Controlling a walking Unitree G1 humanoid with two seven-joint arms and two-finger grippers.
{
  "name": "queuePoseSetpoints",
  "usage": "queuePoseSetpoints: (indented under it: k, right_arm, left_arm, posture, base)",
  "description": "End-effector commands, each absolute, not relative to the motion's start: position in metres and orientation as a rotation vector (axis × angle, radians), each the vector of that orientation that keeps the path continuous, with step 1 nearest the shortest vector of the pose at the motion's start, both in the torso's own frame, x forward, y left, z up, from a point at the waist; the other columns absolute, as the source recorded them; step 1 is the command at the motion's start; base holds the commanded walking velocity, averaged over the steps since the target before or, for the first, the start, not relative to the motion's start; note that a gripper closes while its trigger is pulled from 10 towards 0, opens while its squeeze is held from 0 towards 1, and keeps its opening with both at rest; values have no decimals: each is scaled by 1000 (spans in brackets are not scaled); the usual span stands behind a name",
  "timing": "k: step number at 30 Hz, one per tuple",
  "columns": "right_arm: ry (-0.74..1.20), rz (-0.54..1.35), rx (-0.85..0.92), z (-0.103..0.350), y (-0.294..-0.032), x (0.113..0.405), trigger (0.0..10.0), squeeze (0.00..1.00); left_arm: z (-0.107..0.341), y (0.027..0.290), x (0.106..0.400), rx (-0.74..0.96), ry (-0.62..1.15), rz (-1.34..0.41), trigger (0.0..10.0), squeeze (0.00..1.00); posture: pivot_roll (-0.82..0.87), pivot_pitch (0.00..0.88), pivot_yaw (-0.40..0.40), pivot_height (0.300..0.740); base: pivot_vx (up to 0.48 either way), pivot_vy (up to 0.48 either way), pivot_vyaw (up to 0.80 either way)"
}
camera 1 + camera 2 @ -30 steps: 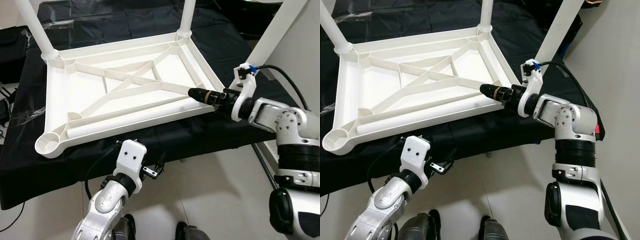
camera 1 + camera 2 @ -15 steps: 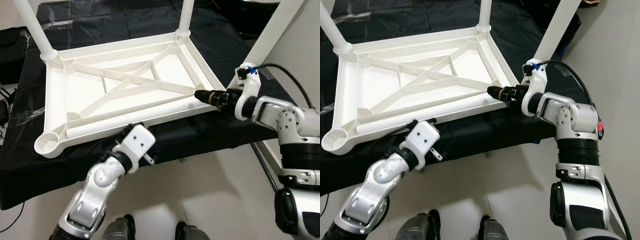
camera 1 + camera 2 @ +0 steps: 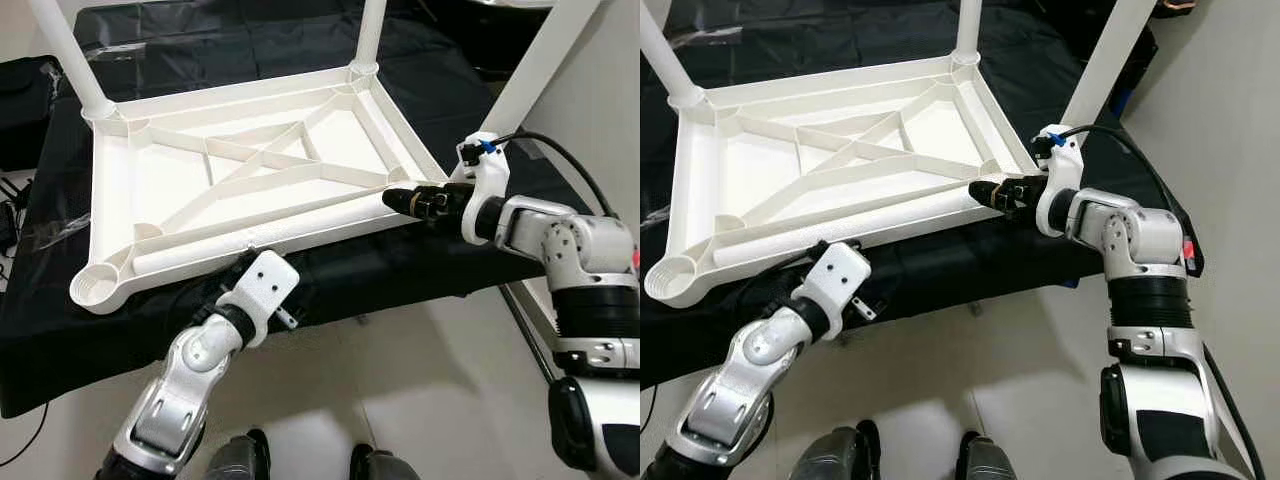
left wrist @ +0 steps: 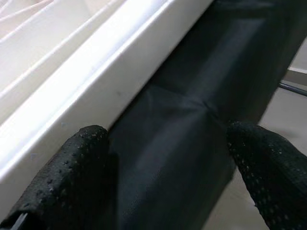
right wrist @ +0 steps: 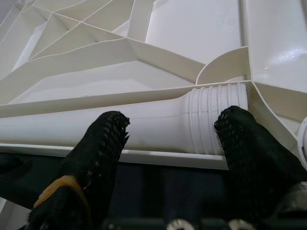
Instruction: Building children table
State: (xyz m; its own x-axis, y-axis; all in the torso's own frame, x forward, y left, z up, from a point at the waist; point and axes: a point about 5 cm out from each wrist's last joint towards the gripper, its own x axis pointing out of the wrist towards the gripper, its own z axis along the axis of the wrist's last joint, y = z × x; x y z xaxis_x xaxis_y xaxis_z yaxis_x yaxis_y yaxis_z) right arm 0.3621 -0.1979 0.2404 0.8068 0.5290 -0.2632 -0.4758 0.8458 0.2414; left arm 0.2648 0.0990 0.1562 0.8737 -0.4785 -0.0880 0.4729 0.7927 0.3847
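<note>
Right gripper (image 5: 168,143) spread, fingers straddling the threaded end of a loose leg (image 3: 840,228) lying inside the upturned tabletop (image 3: 250,170) on the black cloth (image 3: 420,90). Left gripper (image 4: 168,158) spread, at the near rim. Step: picking up leg. Next: close, lift, carry to the empty socket (image 3: 98,288).

bright, even room light, both head views sharp. white tabletop (image 3: 250,180) glares softly; black cloth (image 3: 400,265) stays dark. left wrist view's tabletop edge is blown out and blurred.

Upturned tabletop (image 3: 250,190) on cloth (image 3: 420,260); loose leg (image 5: 144,129) apparently inside its near edge.
</note>
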Motion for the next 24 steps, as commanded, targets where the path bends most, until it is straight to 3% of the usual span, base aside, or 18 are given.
queuePoseSetpoints:
  k: [1,9,21,24]
  right_arm:
    - [370,519,162,230,-197,363,10000,0]
    - [441,631,249,212,-184,358,10000,0]
    - [487,554,159,190,-189,360,10000,0]
    - [450,586,255,194,-183,360,10000,0]
  left_arm:
    - [152,93,258,394,2,-542,10000,0]
    - [150,84,246,352,18,-573,10000,0]
    - [158,84,240,329,-7,-565,10000,0]
    - [161,83,239,322,-19,-563,10000,0]
  posture:
    - [106,267,-71,740]
    - [114,280,-70,740]
    - [123,295,-68,740]
    - [124,297,-65,740]
  base:
    - [0,0,0]
    - [0,0,0]
    - [0,0,0]
    - [0,0,0]
